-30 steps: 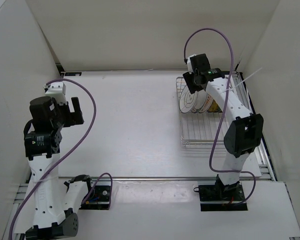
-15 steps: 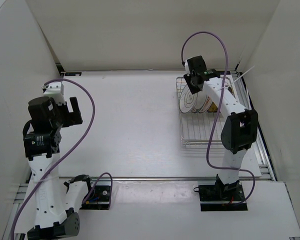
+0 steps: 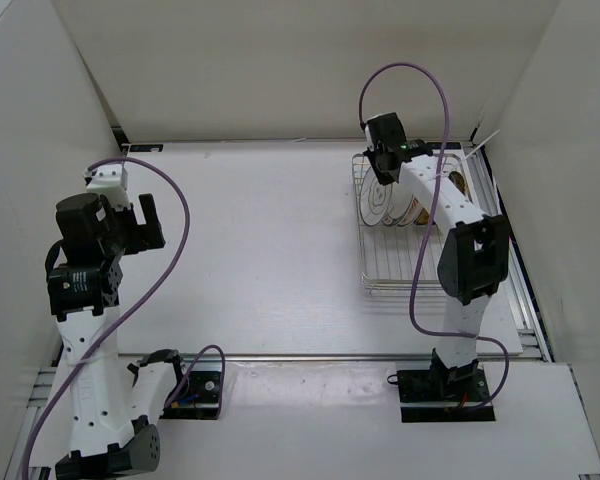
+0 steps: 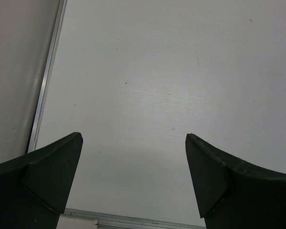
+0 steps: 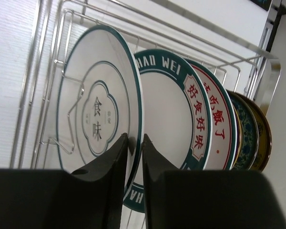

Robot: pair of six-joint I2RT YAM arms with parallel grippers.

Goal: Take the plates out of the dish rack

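**A:** Over the last second the right gripper (image 5: 134,139) has edged left and lower over the dish rack (image 3: 400,265). The left arm (image 3: 85,290) hasn't shifted.

**B:** Take it from the left, then.

**A:** The left gripper (image 4: 133,138) hangs over bare counter (image 3: 260,250), its fingers (image 4: 43,176) spread wide with nothing between them. A metal rail (image 4: 45,86) runs along the counter's left edge.

**B:** And the plates, how many?

**A:** Six, all standing on edge in one row at the far end of the rack, on the counter's right side. From the right wrist camera, left to right:
- the front plate (image 5: 93,109), white with a thin teal ring and characters at its centre
- the HAO WEI plate (image 5: 167,109), with a dark green rim
- the red-lettered plate (image 5: 214,109)
- a yellow-rimmed plate
- the teal-blue plate (image 5: 245,129)
- the yellow-brown plate (image 5: 263,133), mostly hidden

**B:** The right fingers?

**A:** Drawn narrow, one on either side of the front plate's rim, pinching it.

**B:** The room?

**A:** One rack, two arms and two purple cables (image 3: 185,225). The counter is white, and plain white walls (image 3: 280,70) close it in on the left, back and right.
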